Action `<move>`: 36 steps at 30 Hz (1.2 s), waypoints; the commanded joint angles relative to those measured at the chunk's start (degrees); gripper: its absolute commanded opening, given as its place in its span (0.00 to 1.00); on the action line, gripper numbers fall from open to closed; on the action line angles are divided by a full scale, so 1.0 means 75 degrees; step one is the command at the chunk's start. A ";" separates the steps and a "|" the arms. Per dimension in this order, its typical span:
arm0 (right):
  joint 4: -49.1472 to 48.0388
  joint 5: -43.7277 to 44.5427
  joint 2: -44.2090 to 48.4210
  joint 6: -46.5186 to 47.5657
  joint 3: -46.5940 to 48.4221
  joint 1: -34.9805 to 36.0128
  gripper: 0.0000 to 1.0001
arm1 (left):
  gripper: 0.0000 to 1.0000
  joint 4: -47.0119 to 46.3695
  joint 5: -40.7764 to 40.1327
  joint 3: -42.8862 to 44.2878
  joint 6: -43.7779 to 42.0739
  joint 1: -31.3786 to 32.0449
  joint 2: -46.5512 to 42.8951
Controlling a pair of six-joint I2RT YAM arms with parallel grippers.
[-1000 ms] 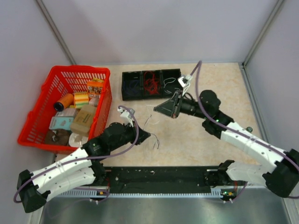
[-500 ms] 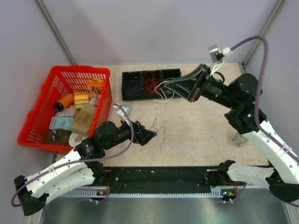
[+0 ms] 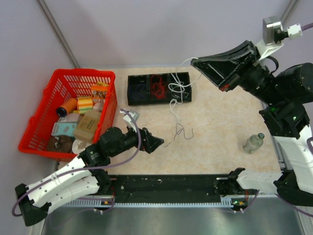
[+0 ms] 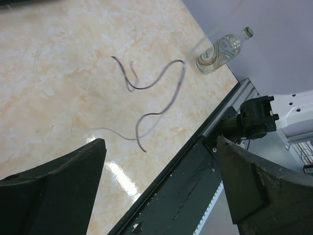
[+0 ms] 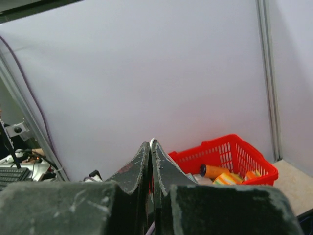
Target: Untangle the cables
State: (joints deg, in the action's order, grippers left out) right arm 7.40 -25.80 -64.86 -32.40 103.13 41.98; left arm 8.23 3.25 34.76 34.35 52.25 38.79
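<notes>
Top external view showed the right hand (image 3: 195, 62) high above the surface (image 3: 220, 122), clenched on the cables (image 3: 177, 90). Their white strand (image 3: 173, 105) dangled down to dark strands (image 4: 151, 88) near the surface. The left hand (image 3: 157, 142) sat released just beside these.

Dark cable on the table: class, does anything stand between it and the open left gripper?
Nothing solid does: only tabletop and a faint pale strand lie between the left gripper and the dark cable; the bottle stands beyond.

white cable (image 3: 178, 88) end hidden in right gripper (image 3: 194, 61)
</notes>
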 commanded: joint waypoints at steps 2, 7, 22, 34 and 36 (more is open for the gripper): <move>0.0139 0.0159 -0.0304 0.0102 0.1072 0.0017 0.00 | 0.98 -0.0183 0.0071 0.0181 -0.0115 -0.0029 -0.0039; 0.0197 0.0054 -0.0527 -0.0039 0.1635 0.0017 0.00 | 0.98 -0.0183 0.0071 0.0181 -0.0115 -0.0029 -0.0039; 0.0863 0.1327 0.0198 0.0861 -0.0776 0.0016 0.00 | 0.98 -0.0183 0.0071 0.0181 -0.0115 -0.0029 -0.0039; 0.1428 0.3334 0.1358 0.2059 -0.3636 0.0005 0.00 | 0.96 -0.0096 -0.1434 0.3547 -0.1499 0.0700 0.5108; 0.1474 0.3417 0.1592 0.2070 -0.4023 0.0005 0.00 | 0.96 -0.0603 -0.0857 0.3311 -0.1346 0.0441 0.4732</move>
State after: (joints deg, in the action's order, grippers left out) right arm 19.42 -4.25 -57.39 -19.22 76.01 41.95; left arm 8.29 -10.20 63.09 24.29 60.14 81.45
